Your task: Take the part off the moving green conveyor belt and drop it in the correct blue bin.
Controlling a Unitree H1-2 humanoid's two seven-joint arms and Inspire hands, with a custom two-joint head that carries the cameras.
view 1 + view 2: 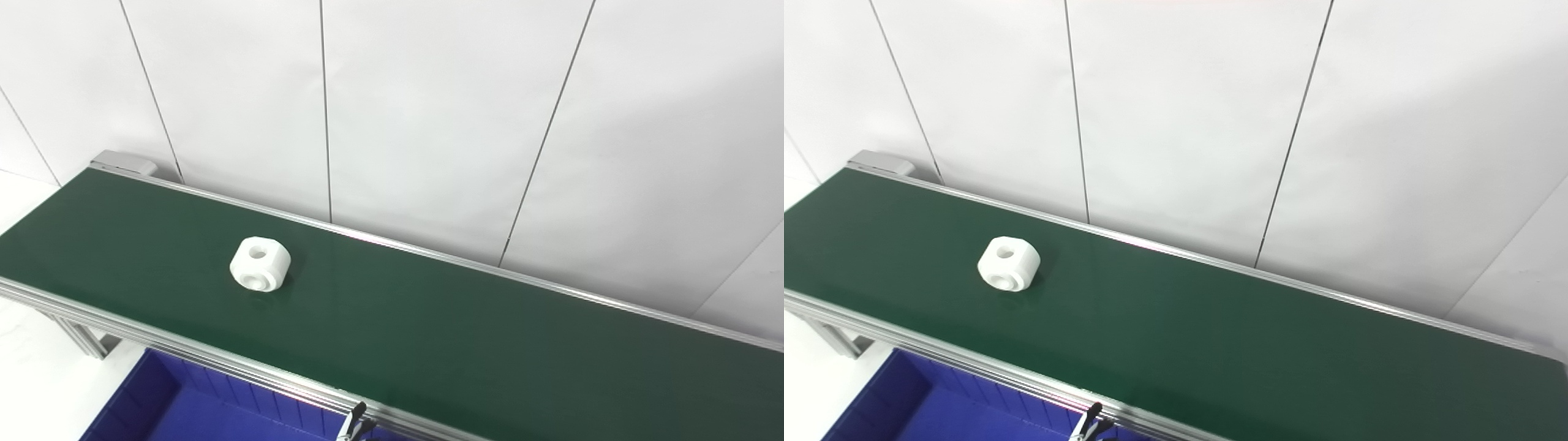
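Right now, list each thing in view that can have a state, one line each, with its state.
white part: lying on the belt near its left end, untouched, one hole facing up.
green conveyor belt: carrying only that one part; motion cannot be told from a still.
blue bin: below the belt's near edge, open; the visible part is empty.
One robot hand: fingertips just in view at the bottom edge; the other not in view.

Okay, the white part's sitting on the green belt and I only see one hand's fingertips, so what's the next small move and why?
Probably bring one hand up over the near rail toward the white part. It lies alone on the green belt, toward its left end, untouched, and only one hand's fingertips are in view. The blue bin sits just below the near rail on that side, so the carry afterwards looks short.
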